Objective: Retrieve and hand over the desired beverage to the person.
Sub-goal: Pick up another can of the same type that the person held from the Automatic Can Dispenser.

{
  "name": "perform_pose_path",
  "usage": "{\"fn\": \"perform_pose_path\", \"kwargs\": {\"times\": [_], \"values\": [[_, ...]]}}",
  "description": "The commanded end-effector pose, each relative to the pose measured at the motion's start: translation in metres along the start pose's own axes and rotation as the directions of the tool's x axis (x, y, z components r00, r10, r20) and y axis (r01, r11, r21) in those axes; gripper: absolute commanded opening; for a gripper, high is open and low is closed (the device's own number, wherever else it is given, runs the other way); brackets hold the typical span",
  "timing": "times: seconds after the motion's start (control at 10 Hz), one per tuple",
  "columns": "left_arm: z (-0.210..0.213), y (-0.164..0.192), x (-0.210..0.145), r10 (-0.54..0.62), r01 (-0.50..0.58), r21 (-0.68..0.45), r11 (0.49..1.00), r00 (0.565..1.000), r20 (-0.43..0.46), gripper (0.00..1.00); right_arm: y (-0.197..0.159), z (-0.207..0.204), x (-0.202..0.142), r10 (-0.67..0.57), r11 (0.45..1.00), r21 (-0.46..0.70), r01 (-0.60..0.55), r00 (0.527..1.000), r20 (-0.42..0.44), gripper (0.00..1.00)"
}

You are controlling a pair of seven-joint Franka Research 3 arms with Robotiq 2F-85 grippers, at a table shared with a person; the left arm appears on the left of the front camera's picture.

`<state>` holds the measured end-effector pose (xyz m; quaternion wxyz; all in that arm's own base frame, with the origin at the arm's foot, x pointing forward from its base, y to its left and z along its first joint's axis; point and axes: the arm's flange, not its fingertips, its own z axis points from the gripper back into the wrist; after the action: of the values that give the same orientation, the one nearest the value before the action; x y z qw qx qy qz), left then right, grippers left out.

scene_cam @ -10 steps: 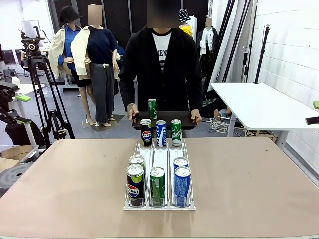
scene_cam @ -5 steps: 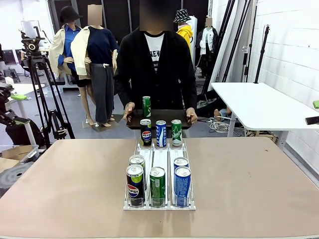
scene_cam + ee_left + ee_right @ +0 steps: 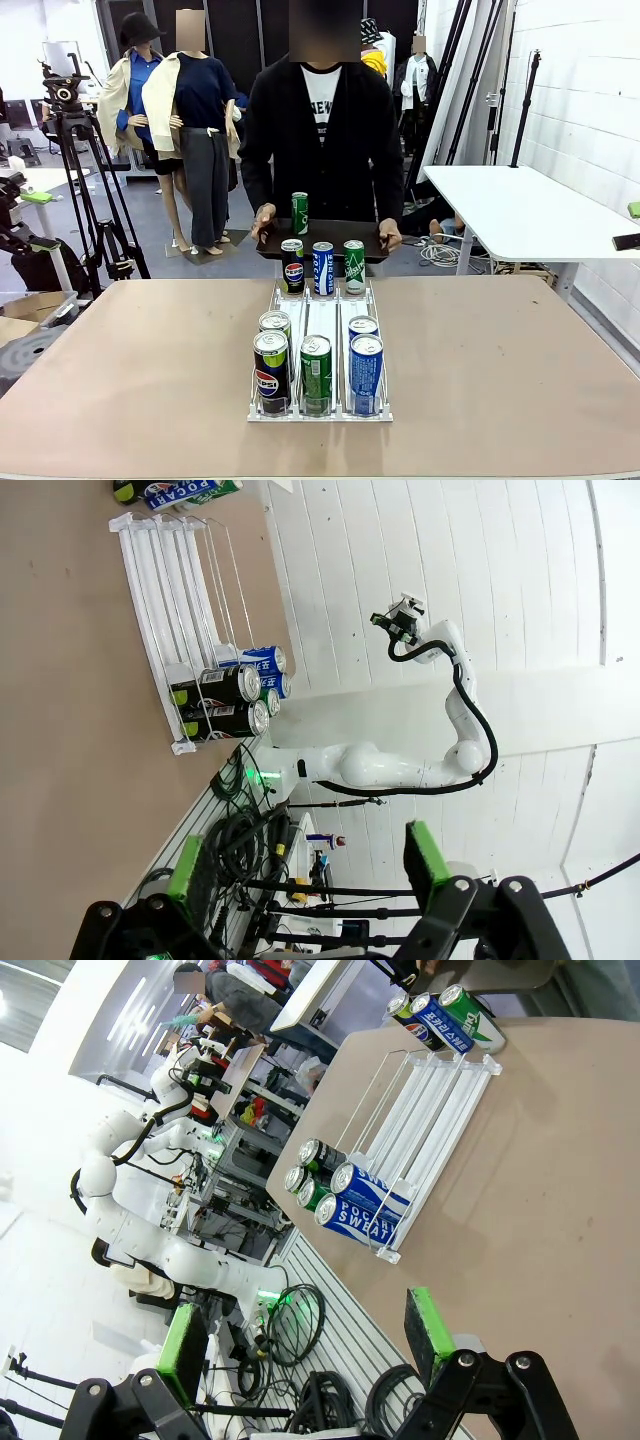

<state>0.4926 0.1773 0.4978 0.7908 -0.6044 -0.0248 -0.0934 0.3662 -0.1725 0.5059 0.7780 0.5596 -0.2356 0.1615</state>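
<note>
Picking the wrong drink is the chief risk, since nothing shows which one the person (image 3: 320, 130) wants. The white rack (image 3: 322, 312) in the middle of the desk (image 3: 150, 360) holds two Pepsi cans (image 3: 271, 372), a green can (image 3: 316, 374) and two blue cans (image 3: 366, 374) at its near end, and a far trio (image 3: 323, 268) in like colours stands at the end toward the desk's far edge. The cans stand shoulder to shoulder in narrow lanes, so jaws coming down on one could nudge or tip its neighbour. The left gripper (image 3: 308, 865) and the right gripper (image 3: 305, 1335) both hang with jaws spread and nothing between them, well apart from the rack. Beyond the far edge the person's hands (image 3: 264, 218) hold a dark tray (image 3: 335, 232) bearing an upright green can (image 3: 300, 213) (a hand-held tray is none too steady), and setting another drink beside it could knock it over. Legible print: "pepsi" on the near-left can, "POCARI SWEAT" on the blue cans in the right wrist view, and "NEW" on the white shirt (image 3: 322, 90). The green cans' lettering is too small to read.
</note>
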Motion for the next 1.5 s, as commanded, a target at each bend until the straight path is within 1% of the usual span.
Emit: {"fn": "perform_pose_path", "kwargs": {"times": [0.0, 0.3, 0.6, 0.9, 1.2, 1.3, 1.4], "values": [[0.001, -0.003, 0.002, 0.012, -0.012, 0.01, 1.0, 1.0, -0.009, 1.0, 0.0, -0.003, -0.002, 0.004, 1.0, -0.01, -0.004, 1.0, 0.008, 1.0], [0.0, 0.0, 0.0, 0.0, 0.0, 0.0, 1.0, 1.0, 0.0, 1.0, 0.0, -0.003, -0.002, 0.004, 1.0, -0.01, -0.004, 1.0, 0.008, 1.0], [-0.016, -0.019, -0.008, -0.009, 0.008, 0.014, 1.0, 1.0, 0.011, 1.0, 0.0, -0.003, -0.002, 0.004, 1.0, -0.01, -0.004, 1.0, 0.008, 1.0], [-0.051, -0.051, -0.012, -0.025, 0.025, 0.085, 0.996, 1.0, -0.005, 1.0, 0.0, -0.003, -0.002, 0.004, 1.0, -0.01, -0.004, 1.0, 0.008, 1.0], [-0.09, -0.075, -0.02, -0.071, 0.072, 0.153, 0.986, 0.997, -0.013, 1.0, 0.0, -0.003, -0.002, 0.004, 1.0, -0.01, -0.004, 1.0, 0.008, 1.0], [-0.105, -0.085, -0.028, -0.08, 0.082, 0.168, 0.982, 0.997, -0.023, 1.0, 0.0, -0.003, -0.002, 0.004, 1.0, -0.01, -0.004, 1.0, 0.008, 1.0], [-0.119, -0.091, -0.035, -0.098, 0.1, 0.207, 0.973, 0.995, -0.021, 1.0, 0.0, -0.003, -0.002, 0.004, 1.0, -0.01, -0.004, 1.0, 0.008, 1.0]]}}
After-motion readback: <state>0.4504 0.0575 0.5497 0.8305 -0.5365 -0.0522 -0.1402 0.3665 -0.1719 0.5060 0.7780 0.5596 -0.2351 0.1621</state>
